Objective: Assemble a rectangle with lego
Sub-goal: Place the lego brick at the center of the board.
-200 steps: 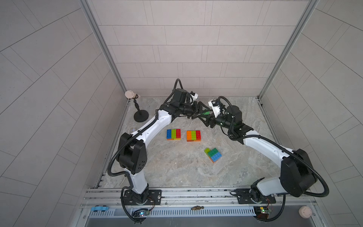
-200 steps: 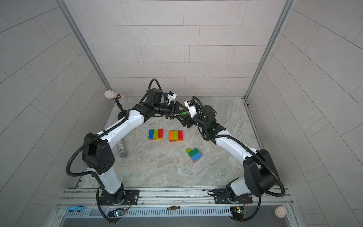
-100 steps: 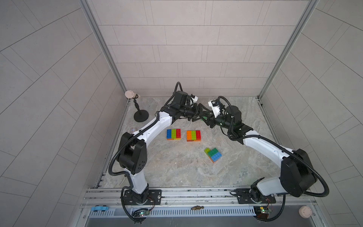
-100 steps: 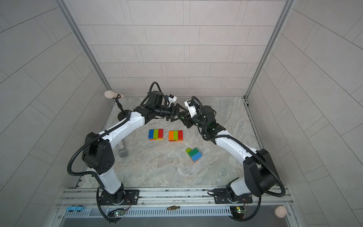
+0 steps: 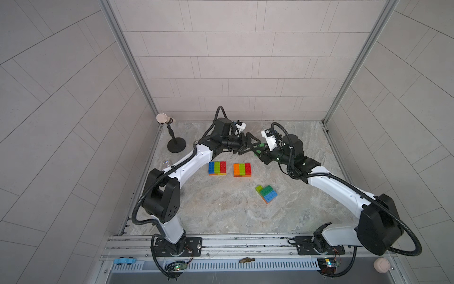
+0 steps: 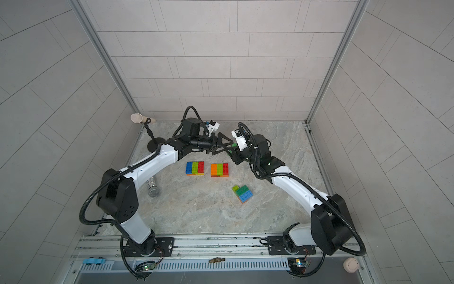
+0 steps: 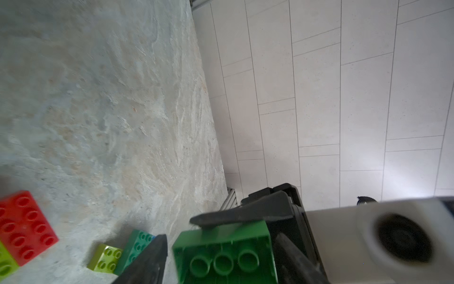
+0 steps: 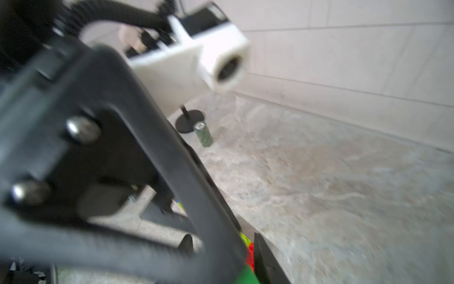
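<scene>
We begin with the surface (image 5: 221, 211), which lies well below both sets of jaws; the two arms meet in the air toward its far side. Below the jaws and back toward the arm bases rest three lego groups: a blue-lime-red block (image 5: 217, 168), an orange-lime-red block (image 5: 242, 169), and a stepped cluster (image 5: 267, 193) of lime, green and blue, which lies on the right arm's side.

The left gripper (image 5: 255, 146) and right gripper (image 5: 260, 151) face each other tip to tip. Between them hangs the dark green brick (image 7: 223, 253). The right jaws look clamped across its short width. The left jaws stand apart, and the brick's long axis spans their gap, with a sliver of space at the one finger we see clearly.

We judge that the right arm is the carrier and that the left should back straight off.

We can read no writing or brand anywhere.
</scene>
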{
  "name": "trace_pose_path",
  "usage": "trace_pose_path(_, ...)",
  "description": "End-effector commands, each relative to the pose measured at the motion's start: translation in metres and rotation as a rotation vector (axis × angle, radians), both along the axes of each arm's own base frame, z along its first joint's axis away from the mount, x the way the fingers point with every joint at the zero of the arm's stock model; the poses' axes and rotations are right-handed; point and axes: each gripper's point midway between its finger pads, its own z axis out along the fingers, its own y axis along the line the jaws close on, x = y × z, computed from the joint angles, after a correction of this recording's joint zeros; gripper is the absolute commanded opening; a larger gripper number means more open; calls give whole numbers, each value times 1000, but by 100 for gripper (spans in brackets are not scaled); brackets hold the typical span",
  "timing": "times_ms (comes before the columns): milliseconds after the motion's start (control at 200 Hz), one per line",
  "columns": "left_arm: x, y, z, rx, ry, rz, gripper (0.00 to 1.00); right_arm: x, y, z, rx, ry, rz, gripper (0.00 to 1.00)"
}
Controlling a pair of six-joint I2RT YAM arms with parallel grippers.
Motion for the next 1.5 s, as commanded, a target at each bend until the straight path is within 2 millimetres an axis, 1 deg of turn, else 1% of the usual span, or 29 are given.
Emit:
trace_pose_path(0, 23, 26, 22, -33, -108, 84, 74, -4, -38, -34, -120, 120, -134, 14)
trace_pose_path(80, 26, 28, 21, -51, -112, 92, 74, -7, -44, -39, -143, 137, -156, 14)
trace_pose_path(120, 27, 31, 17, -34, -115, 99, 74, -6, -54, -45, -183, 160, -202, 13)
trace_pose_path(140, 28, 34, 14, -14, -115, 105, 74, -5, -62, -50, -213, 179, -240, 13)
trace_pose_path(220, 28, 50, -2, 102, -131, 131, 74, -2, -106, -69, -368, 291, -436, 10)
trace_pose_path(245, 27, 56, -8, 155, -152, 128, 74, -4, -122, -76, -424, 342, -494, 9)
trace_pose_path(285, 25, 66, -18, 237, -165, 138, 74, -9, -142, -87, -504, 421, -562, 9)
trace_pose_path(330, 22, 74, -29, 304, -167, 138, 74, -15, -160, -96, -573, 490, -624, 9)
trace_pose_path(420, 18, 87, -46, 395, -160, 147, 74, -29, -182, -111, -670, 575, -706, 9)
trace_pose_path(525, 14, 92, -60, 420, -141, 160, 74, -42, -198, -126, -773, 648, -761, 11)
trace_pose_path(630, 13, 92, -68, 404, -125, 176, 74, -48, -202, -152, -850, 747, -753, 14)
trace_pose_path(786, 11, 92, -73, 401, -113, 174, 74, -45, -198, -191, -888, 850, -727, 18)
trace_pose_path(866, 9, 93, -72, 402, -120, 176, 74, -42, -194, -204, -885, 892, -715, 18)
trace_pose_path(951, 8, 94, -73, 406, -124, 175, 74, -40, -190, -214, -882, 919, -699, 20)
trace_pose_path(1016, 7, 94, -74, 405, -126, 171, 74, -39, -188, -219, -888, 937, -690, 23)
trace_pose_path(1131, 6, 93, -75, 402, -123, 166, 74, -42, -186, -227, -884, 970, -669, 35)
trace_pose_path(1291, 8, 92, -74, 394, -128, 165, 74, -44, -182, -226, -852, 987, -642, 48)
trace_pose_path(1391, 8, 91, -74, 391, -127, 164, 74, -45, -179, -222, -816, 996, -624, 53)
trace_pose_path(1496, 9, 91, -74, 388, -126, 166, 74, -45, -176, -218, -775, 1007, -612, 55)
